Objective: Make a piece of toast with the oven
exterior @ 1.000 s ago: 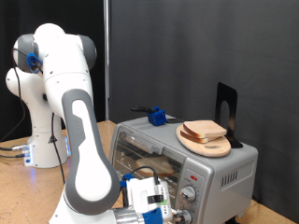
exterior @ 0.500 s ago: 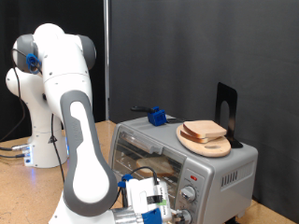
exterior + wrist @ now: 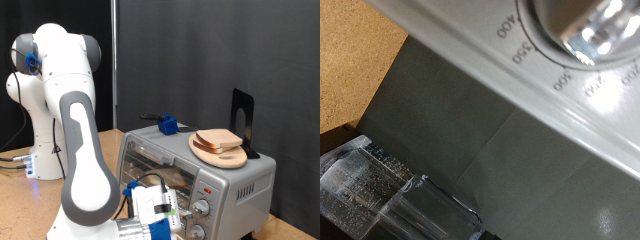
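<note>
Reaching down in front of the oven [image 3: 195,165], the white arm [image 3: 78,150] bends low so that its hand drops past the exterior view's bottom edge. Only the top of the gripper [image 3: 165,225] shows there, at the oven's lower front near the knobs [image 3: 203,208], and its fingertips are cut off, so whether they are spread or pressed together cannot be told. The wrist view is very close and partly blurred: a shiny round knob [image 3: 582,28] with printed temperature numbers fills one corner, the oven's grey front panel [image 3: 470,120] runs beneath it, and one clear plastic finger [image 3: 380,195] lies in the foreground.

Two slices of pale bread, the pieces of toast [image 3: 220,140], rest on a round wooden board [image 3: 222,153] on top of the oven. A small blue object [image 3: 168,125] also sits on the oven's top, with a black stand [image 3: 242,122] behind the board. Through the oven's glass door, a wire rack is faintly visible.
</note>
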